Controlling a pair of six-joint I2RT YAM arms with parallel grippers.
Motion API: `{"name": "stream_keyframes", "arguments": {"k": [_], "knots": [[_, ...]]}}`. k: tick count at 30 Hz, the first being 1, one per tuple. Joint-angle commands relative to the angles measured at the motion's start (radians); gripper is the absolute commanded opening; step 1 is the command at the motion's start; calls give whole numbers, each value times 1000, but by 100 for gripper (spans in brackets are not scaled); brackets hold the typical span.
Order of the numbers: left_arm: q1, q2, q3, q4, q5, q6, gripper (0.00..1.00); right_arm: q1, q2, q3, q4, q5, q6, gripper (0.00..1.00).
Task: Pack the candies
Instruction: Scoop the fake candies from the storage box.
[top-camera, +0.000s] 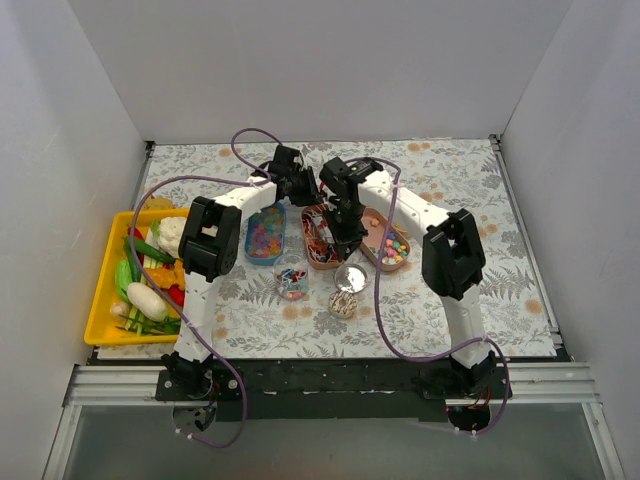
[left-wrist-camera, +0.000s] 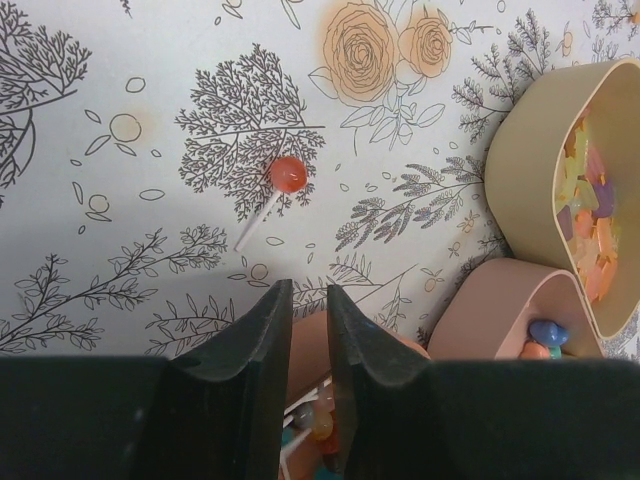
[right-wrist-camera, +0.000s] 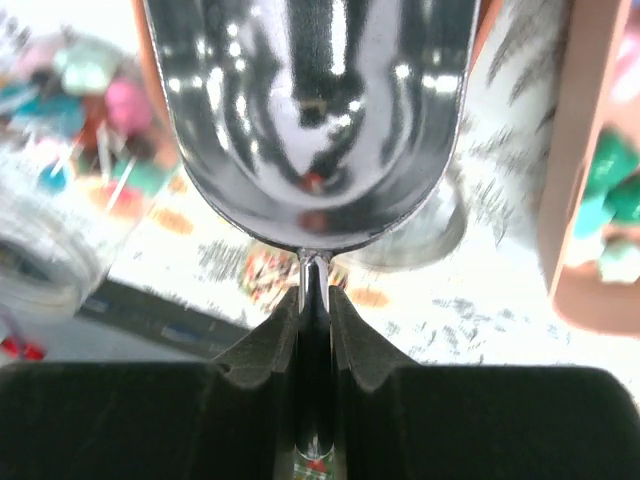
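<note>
Lollipop (left-wrist-camera: 288, 174), orange head, lies loose on the floral cloth (left-wrist-camera: 180, 60), just beyond the left gripper (left-wrist-camera: 308, 292) at 12 o'clock. Stick axis runs 1 to 7 o'clock. Left fingers narrow, empty; this arm judged nearer. Right gripper (right-wrist-camera: 315, 300) clamps the scoop (right-wrist-camera: 320, 110) handle. Beige tray (left-wrist-camera: 520, 170) crowds 3 o'clock.

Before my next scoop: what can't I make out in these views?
Right wrist: the metal scoop in the right hand blocks what lies below; candies beside it are blurred.
Left wrist: whether the left hand pinches the pink tray; its fingers cover the rim.
Top: how either hand's jaws stand; too small and dark.
</note>
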Motion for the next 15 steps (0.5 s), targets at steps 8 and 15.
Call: {"name": "stream_keyframes", "arguments": {"k": [8,15], "knots": [[-6,-63,-55,31,25,31,20,-22,-127,-137,-126,-298,-5,1],[-9,-95,-105,76,45,43,20,-33,-109,-173,-125,-384,22,1]]}}
